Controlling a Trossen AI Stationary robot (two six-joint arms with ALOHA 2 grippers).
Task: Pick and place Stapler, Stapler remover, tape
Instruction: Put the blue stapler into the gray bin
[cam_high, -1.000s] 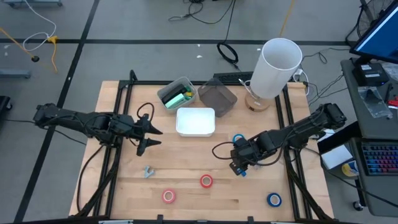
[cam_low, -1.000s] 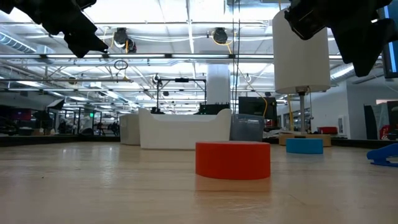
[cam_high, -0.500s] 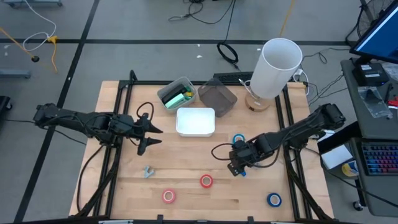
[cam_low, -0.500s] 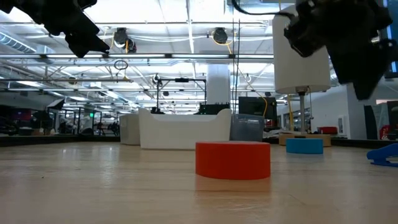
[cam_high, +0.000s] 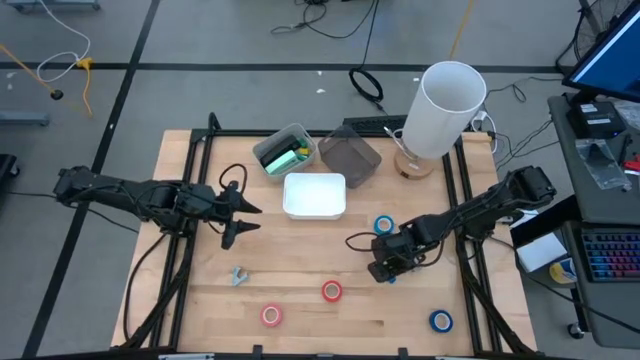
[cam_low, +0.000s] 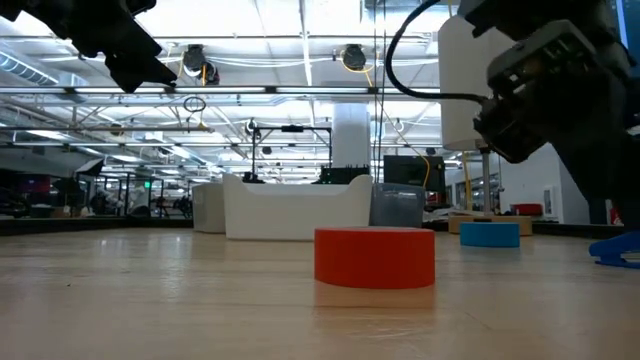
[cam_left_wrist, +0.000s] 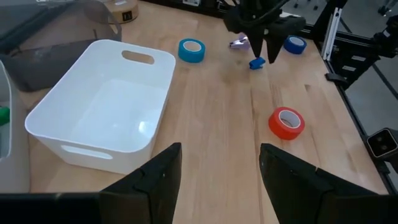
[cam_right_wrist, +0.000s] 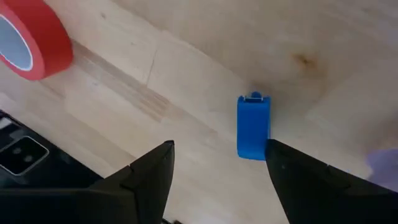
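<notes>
Hovering with fingers spread above a small blue stapler (cam_right_wrist: 253, 126) lying flat on the tabletop (cam_high: 300, 250), the right gripper (cam_high: 385, 267) faces a light, rigid, probably slick body best pinched across its narrow sides; left gripper (cam_high: 238, 218) waits open.

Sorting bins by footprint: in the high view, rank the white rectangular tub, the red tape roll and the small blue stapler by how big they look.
1. White rectangular plastic tub
2. Red tape roll
3. Small blue stapler, partly hidden under the right claw, so its rank is unsure.
</notes>
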